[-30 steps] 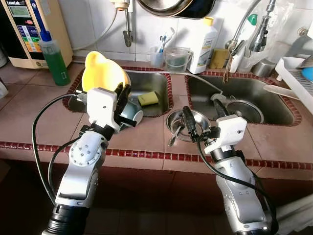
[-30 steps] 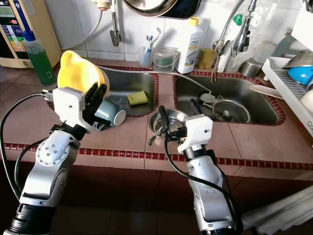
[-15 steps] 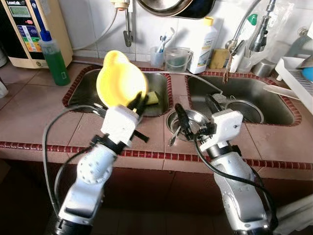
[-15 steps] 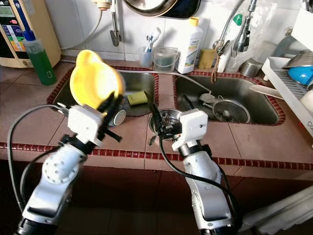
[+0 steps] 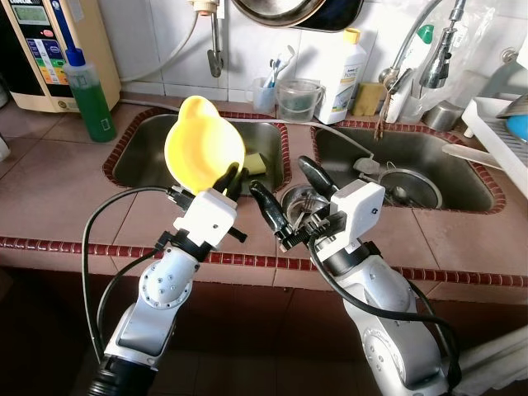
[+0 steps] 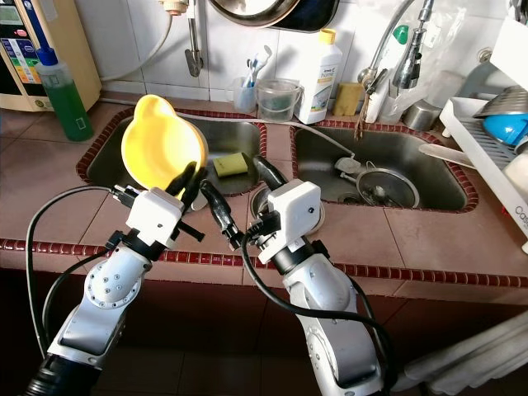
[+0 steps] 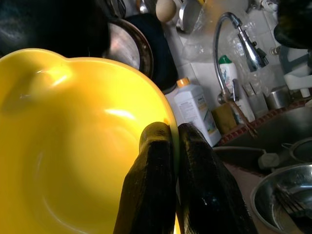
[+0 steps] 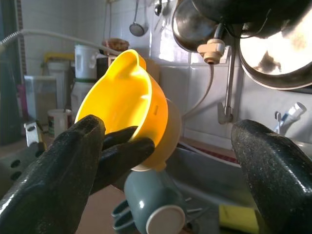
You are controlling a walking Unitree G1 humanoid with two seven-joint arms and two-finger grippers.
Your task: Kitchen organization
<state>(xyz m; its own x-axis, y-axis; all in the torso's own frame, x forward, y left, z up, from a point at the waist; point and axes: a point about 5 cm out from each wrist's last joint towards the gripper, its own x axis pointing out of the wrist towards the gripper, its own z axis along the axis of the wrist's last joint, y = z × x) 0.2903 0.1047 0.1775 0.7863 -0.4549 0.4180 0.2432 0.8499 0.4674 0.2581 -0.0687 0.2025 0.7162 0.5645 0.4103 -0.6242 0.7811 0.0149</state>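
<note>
Since 0.5 s ago, the right gripper (image 5: 285,194) has swung left toward the yellow bowl (image 5: 203,152), fingers spread.

Left eye view: bowl glossy, spouted rim, tilted above the near edge of the left sink (image 5: 132,157). Left gripper (image 5: 232,179) pinches its rim, arm raised.

Left wrist view: 2 fingers (image 7: 151,185) pressed either side of the rim.

Right wrist view: bowl lit, a grey-blue mug (image 8: 153,207) just below it. No label on the bowl is readable.
</note>
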